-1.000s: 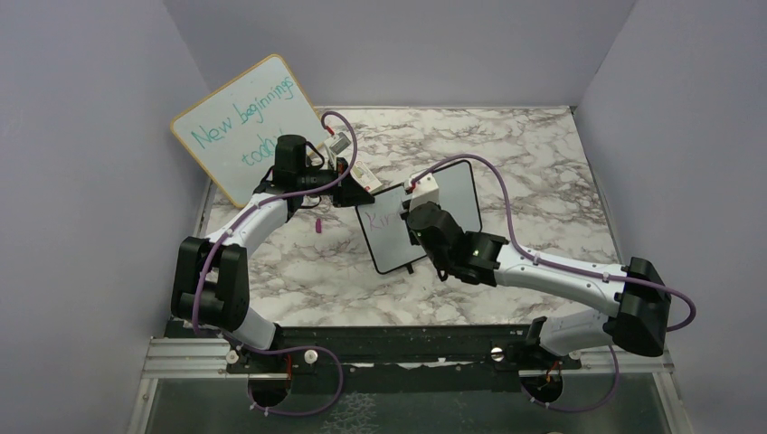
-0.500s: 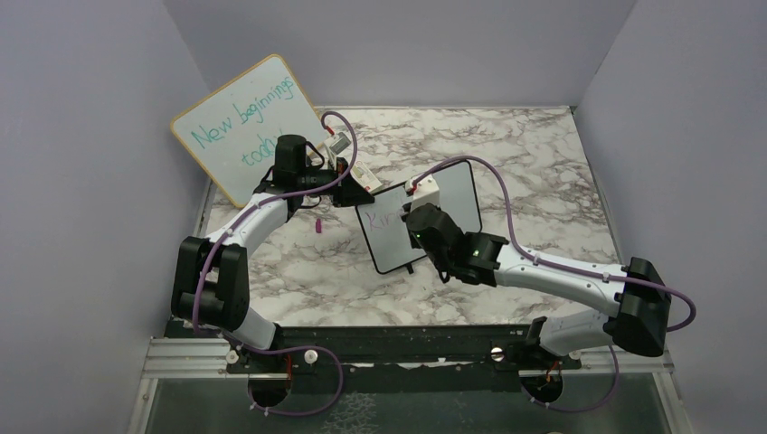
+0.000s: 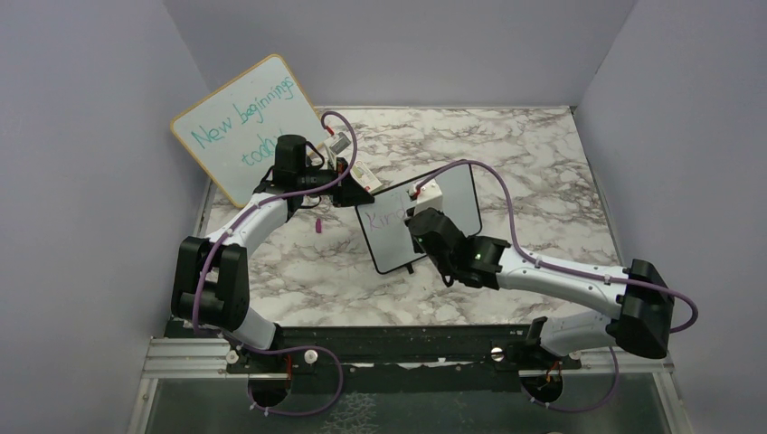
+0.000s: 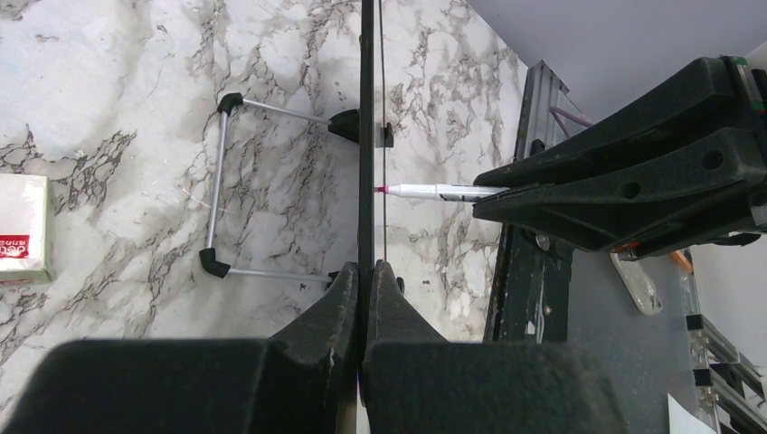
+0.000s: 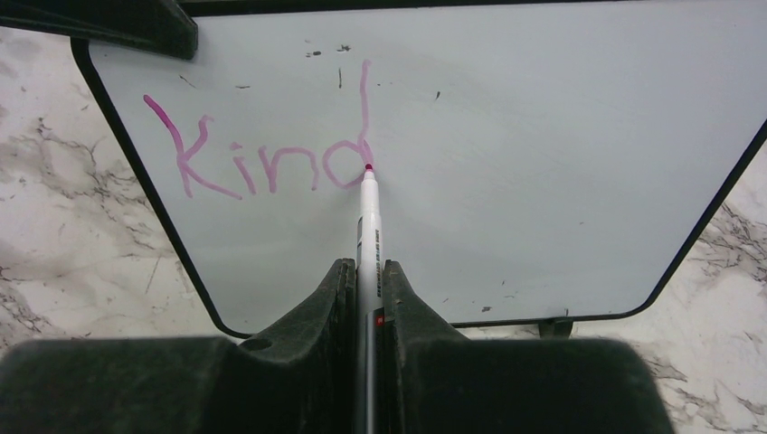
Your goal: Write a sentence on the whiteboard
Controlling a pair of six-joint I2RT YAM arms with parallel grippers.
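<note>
Shut tight, the left gripper's [image 4: 366, 271] jaws pinch the upper left corner of the board being written on. The right gripper's [image 5: 366, 267] jaws are closed on a slim white marker with a pink tip [image 5: 370, 217].

On the grey-veined white marble table [image 3: 543, 181], a large wood-framed whiteboard with teal handwriting [image 3: 240, 122] leans at the back left. The small rectangular whiteboard with a thin black frame and rounded corners [image 5: 543, 163] stands near the table's middle, on its wire feet, between the two arms.

A second ago the top view showed only "Kir" beside the right wrist. Now "Kind" reads there, and the wrist has moved down the board. The marker's tip touches the foot of the d's stem, so that letter looks just finished. I judge the sentence [image 5: 262, 163] barely begun, with most of the board bare.

Counted:
- Arms: two
- Boards: two
- Markers: one
- Pink letters: four
- Small pink caps [image 3: 318, 226] lying on the table left of the board: one
</note>
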